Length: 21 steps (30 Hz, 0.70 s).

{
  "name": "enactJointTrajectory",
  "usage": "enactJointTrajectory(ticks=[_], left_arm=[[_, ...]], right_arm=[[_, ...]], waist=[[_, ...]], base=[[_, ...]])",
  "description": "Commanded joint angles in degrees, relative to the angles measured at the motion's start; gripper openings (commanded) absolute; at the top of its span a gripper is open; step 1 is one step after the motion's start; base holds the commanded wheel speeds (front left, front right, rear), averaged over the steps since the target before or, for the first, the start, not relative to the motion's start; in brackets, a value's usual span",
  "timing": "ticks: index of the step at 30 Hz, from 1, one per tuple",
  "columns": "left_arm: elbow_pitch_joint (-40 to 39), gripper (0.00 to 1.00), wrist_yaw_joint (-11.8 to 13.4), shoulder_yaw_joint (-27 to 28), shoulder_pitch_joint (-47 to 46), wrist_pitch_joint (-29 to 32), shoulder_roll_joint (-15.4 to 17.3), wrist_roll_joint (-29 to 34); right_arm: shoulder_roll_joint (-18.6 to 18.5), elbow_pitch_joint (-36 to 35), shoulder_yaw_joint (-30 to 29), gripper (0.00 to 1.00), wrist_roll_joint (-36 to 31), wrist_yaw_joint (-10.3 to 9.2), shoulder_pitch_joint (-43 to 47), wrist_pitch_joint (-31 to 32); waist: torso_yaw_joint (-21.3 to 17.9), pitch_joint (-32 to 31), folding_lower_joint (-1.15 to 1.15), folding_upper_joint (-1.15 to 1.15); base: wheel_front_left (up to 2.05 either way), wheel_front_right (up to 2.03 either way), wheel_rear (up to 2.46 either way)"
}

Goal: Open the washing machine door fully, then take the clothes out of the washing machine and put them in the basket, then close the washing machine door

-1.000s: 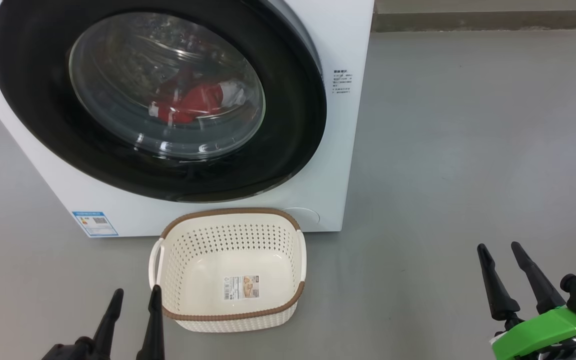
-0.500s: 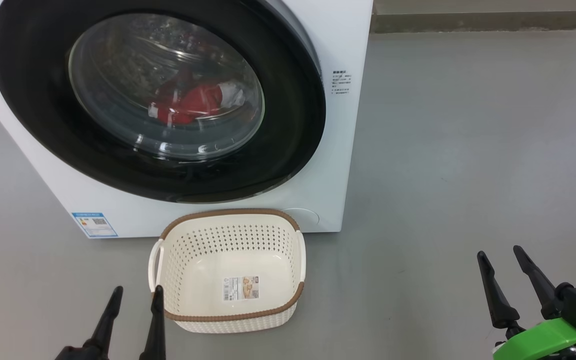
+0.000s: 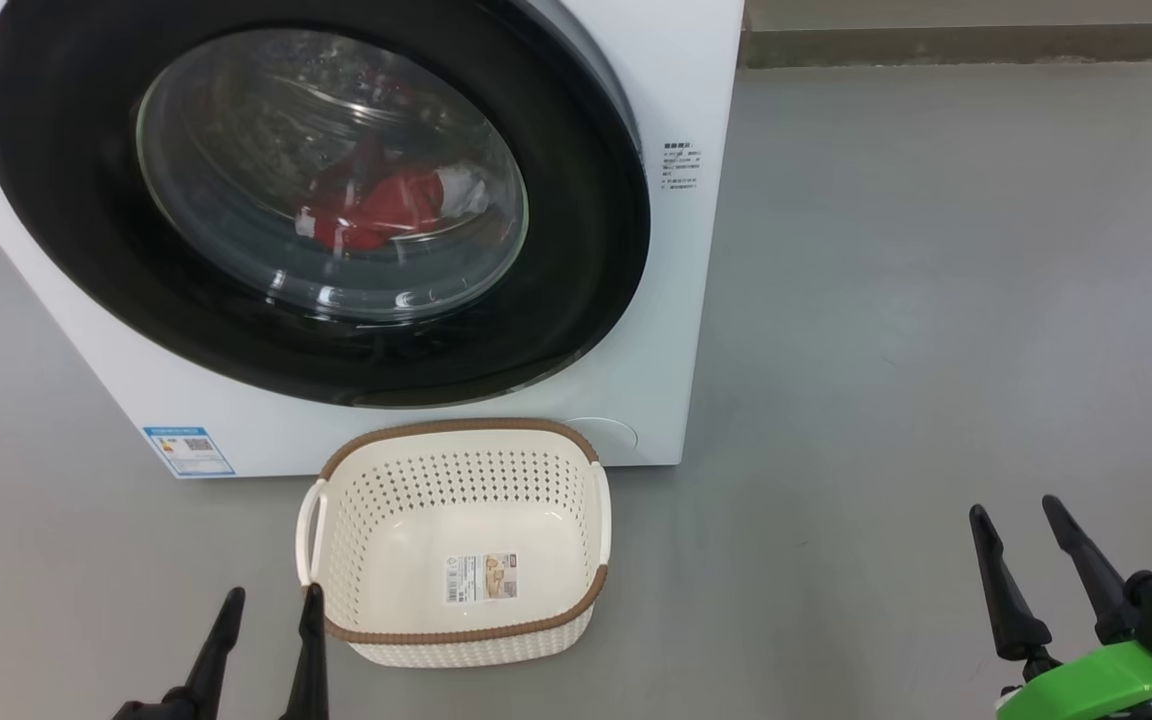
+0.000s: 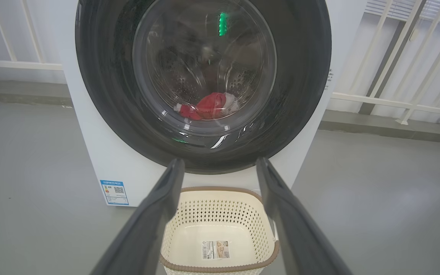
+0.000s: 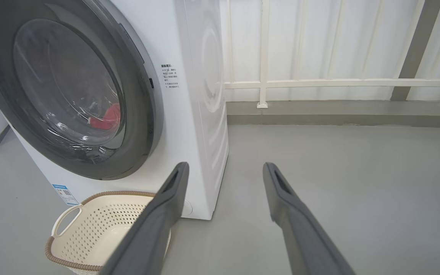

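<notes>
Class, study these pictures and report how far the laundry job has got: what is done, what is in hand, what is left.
Done: nothing yet. The door is not swung open, the clothes lie behind its glass, and the basket is empty. In hand: the left hand and right hand are open and hold nothing, short of the door. Left: opening the door, moving the clothes, closing it.

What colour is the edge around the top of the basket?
Brown, woven-looking, on the cream-white basket. Best seen in the head view.
</notes>
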Motion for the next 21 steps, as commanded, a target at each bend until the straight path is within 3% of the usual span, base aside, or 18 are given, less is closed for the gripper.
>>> enactJointTrajectory(ticks=[1,8,9,10,11,12,13,21], left_arm=[[-1.13,1.00,-0.52,1.88,-0.43,-0.70,0.66,-0.43],[-1.38,1.00,-0.64,1.71,-0.45,-0.70,0.66,-0.53],[-1.46,1.00,-0.62,1.61,-0.45,-0.70,0.66,-0.55],[-1.55,1.00,-0.58,1.48,-0.46,-0.70,0.66,-0.59],[-1.66,1.00,-0.52,1.33,-0.47,-0.70,0.66,-0.65],[-1.66,1.00,-0.52,1.33,-0.47,-0.70,0.66,-0.65],[-1.80,1.00,-0.43,1.14,-0.48,-0.70,0.66,-0.74],[-2.85,1.00,0.16,-0.82,-1.91,-0.70,0.66,-1.49]], right_arm=[[-0.87,-1.15,0.92,1.00,0.24,0.43,-0.03,-0.52],[-0.35,-1.32,1.06,1.00,1.96,0.43,-0.11,-0.52],[-0.15,-1.40,1.15,0.89,2.64,0.43,-0.20,-0.52],[0.04,-1.44,1.32,0.42,3.44,0.43,-0.32,-0.52],[0.13,-1.44,1.69,0.11,4.23,0.43,-0.53,-0.52],[0.13,-1.44,1.69,0.11,4.23,0.43,-0.53,-0.52],[0.16,-1.49,2.12,0.00,4.95,0.43,-0.88,-0.52],[0.58,-1.72,6.66,0.00,10.73,0.43,-7.84,-0.52]], waist=[[0.05,0.01,0.00,0.00],[0.23,0.01,0.00,0.00],[0.30,0.02,0.00,0.00],[0.38,0.06,0.00,0.00],[0.47,0.12,0.00,0.00],[0.47,0.12,0.00,0.00],[0.54,0.24,0.00,0.00],[1.94,3.00,0.00,0.00]], base=[[0.00,0.00,0.00],[0.00,0.00,0.00],[0.00,0.00,0.00],[0.00,0.00,0.00],[0.00,0.00,0.00],[0.00,0.00,0.00],[0.00,0.00,0.00],[0.00,0.00,0.00]])
